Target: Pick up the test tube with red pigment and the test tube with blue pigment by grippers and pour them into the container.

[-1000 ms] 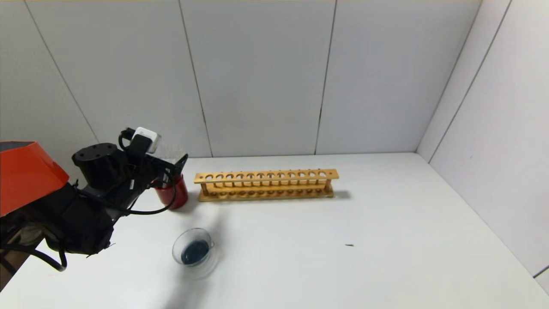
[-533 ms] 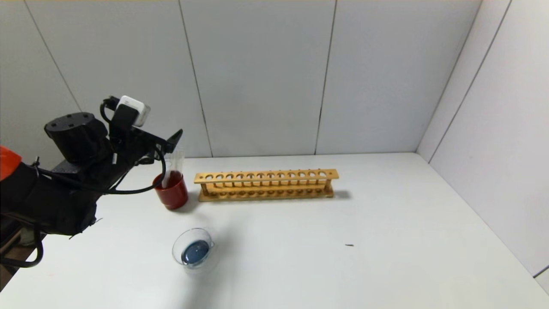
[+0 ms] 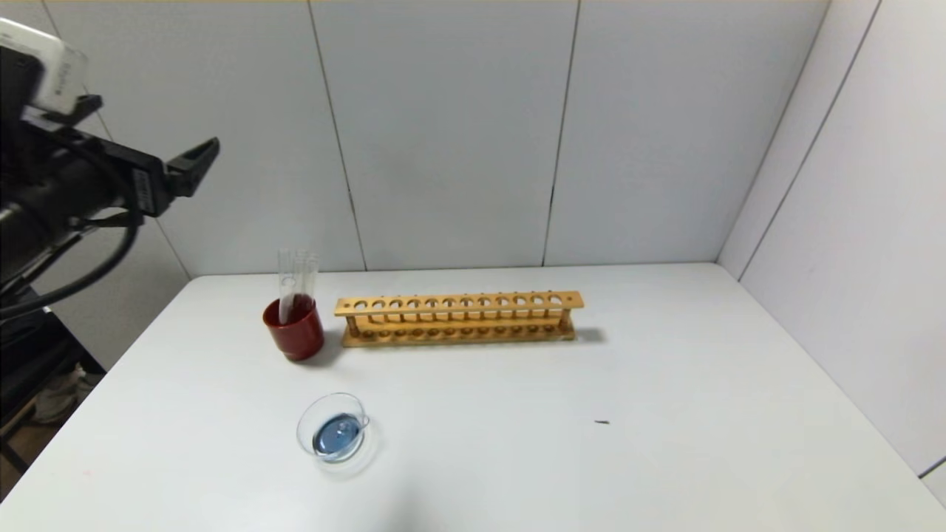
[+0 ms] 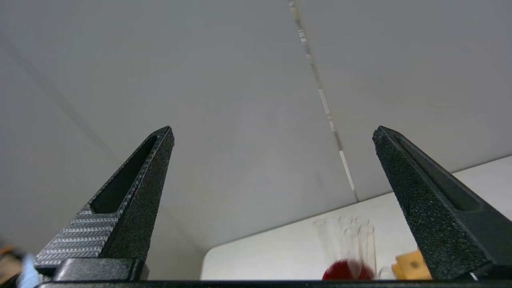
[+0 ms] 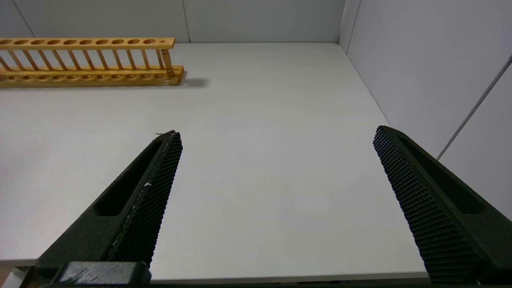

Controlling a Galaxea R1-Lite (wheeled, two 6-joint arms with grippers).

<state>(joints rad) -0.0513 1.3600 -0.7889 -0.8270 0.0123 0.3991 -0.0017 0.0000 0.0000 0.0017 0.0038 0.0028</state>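
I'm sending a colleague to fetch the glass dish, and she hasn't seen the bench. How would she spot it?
Start at the long wooden rack across the back of the white table. At its left end stands a dark red cup holding clear tubes. Nearer the front edge from that cup sits the glass dish: shallow, see-through, with dark blue liquid pooled inside.
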